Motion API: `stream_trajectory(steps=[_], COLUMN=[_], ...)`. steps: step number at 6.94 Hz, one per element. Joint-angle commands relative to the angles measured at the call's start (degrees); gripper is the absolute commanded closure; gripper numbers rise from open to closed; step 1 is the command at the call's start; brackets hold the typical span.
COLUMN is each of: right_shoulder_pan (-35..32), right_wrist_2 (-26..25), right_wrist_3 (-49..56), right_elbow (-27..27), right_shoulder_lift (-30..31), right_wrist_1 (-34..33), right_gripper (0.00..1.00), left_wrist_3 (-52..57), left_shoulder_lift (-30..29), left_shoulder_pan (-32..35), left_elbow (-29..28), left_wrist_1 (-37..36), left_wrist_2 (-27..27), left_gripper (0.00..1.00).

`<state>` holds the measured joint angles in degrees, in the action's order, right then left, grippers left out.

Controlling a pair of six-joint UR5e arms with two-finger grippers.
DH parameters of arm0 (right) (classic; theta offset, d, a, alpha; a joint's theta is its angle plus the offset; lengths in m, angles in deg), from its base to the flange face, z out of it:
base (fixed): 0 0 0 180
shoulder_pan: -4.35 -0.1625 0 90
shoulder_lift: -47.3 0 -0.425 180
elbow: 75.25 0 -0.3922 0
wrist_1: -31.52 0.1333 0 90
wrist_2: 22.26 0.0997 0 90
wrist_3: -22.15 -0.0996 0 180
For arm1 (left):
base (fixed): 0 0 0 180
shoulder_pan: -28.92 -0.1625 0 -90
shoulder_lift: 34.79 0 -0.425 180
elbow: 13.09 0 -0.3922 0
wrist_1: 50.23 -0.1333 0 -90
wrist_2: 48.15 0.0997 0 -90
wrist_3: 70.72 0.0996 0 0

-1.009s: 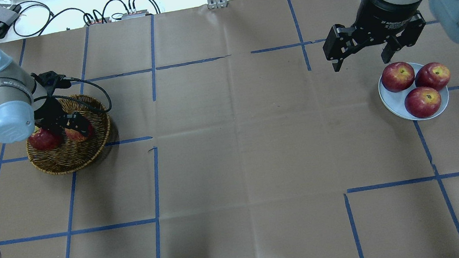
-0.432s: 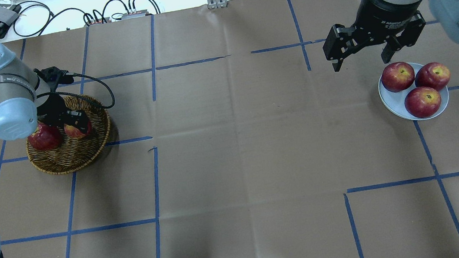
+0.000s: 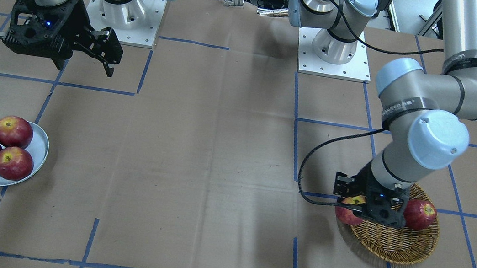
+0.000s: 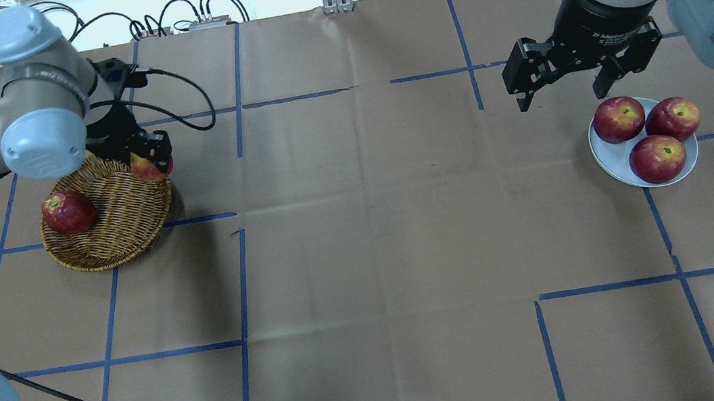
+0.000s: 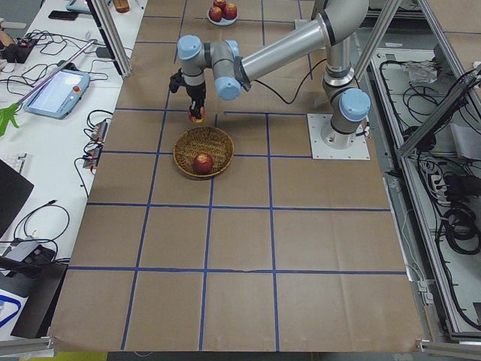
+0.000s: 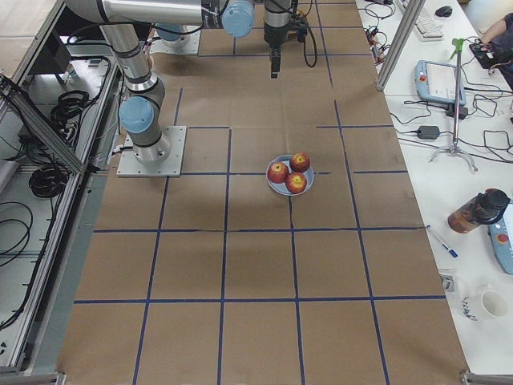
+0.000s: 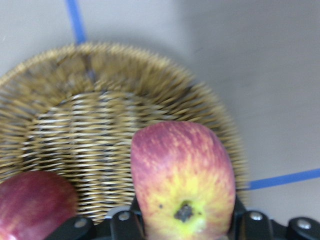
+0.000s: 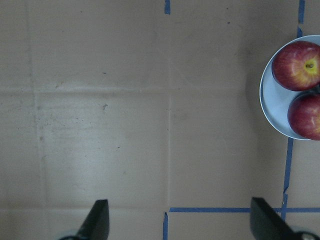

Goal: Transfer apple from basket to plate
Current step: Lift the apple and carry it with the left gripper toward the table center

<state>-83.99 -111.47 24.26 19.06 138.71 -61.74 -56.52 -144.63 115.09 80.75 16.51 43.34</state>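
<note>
The left gripper [image 4: 149, 159] is clamping the apple [image 4: 145, 166] between its two fingers, which are pressing on the fruit's opposite sides. In the left wrist view the apple's yellow-orange blush and stem pit are facing the camera, with the red upper part pointing away. The gripper is holding the apple in the air, off the weave, over the basket's [image 4: 106, 256] rim on the side toward the middle of the counter [image 4: 375, 239]. From the left end of the counter the fruit is showing clear of the basket, beyond its far edge. One dark red apple [image 4: 67, 212] is lying inside the basket near the opposite rim, well apart from the held one.

The right gripper [image 4: 562, 97] is hanging above the counter with its fingers [image 8: 98, 220] spread wide and nothing between them. It is hovering just beside the plate [image 4: 606, 153], on the plate's side toward the middle of the counter, touching neither plate nor fruit. The pale blue plate is carrying three red apples [image 4: 657, 158] that are sitting close together and filling most of it.
</note>
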Motion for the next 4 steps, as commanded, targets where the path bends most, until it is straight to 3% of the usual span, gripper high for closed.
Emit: stream_trajectory(steps=[1, 4], right_shoulder_pan=[0.0, 0.0], right_wrist_2=[0.0, 0.0], right_wrist_3=[0.0, 0.0], right_elbow=[0.0, 0.0], right_shoulder_lift=[0.0, 0.0], right_wrist_1=[0.0, 0.0], right_gripper=[0.0, 0.0], left_wrist_3=[-17.72, -24.37], left_shoulder_lift=[-1.33, -8.88], left_shoulder_pan=[14.24, 22.45], left_elbow=[-2.51, -2.87], left_wrist_1=[1.47, -6.24], left_wrist_2=[-0.25, -1.38], left_gripper=[0.69, 0.68])
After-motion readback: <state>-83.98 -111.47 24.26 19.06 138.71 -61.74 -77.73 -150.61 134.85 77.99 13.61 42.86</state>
